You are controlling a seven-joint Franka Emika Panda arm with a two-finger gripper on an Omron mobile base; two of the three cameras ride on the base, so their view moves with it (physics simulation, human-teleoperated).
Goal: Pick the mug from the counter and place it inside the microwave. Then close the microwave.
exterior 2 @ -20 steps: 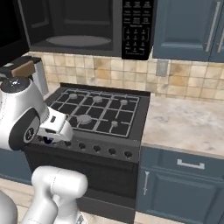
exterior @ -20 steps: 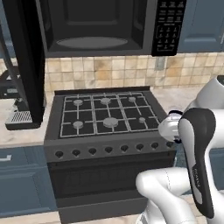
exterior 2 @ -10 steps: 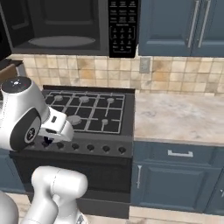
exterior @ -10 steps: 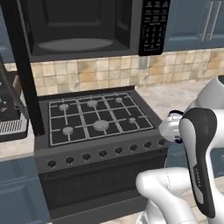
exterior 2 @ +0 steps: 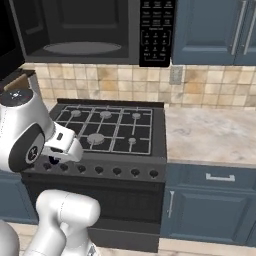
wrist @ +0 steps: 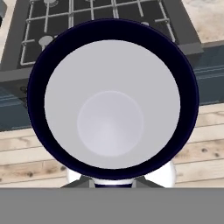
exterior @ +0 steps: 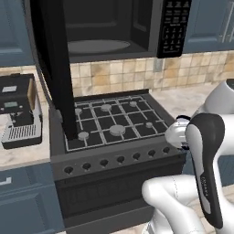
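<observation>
My gripper is shut on the mug, which I look into from above in the hand view: a dark navy rim around a pale grey inside. In the left base view the mug hangs at the stove's front right corner, at the end of my folded arm. The microwave sits above the stove with its cavity open and its black door swung out to the left. Its keypad faces me. The beige counter runs to the right of the stove.
A black gas stove with grates stands under the microwave, and its knobs line the front edge. A coffee machine sits on the left worktop. Blue drawers lie under the counter. Wooden floor shows below the mug.
Both base views have shifted, so the camera moved with the base; the microwave and stove now look closer. The arm keeps its folded pose with the mug still in the gripper.
</observation>
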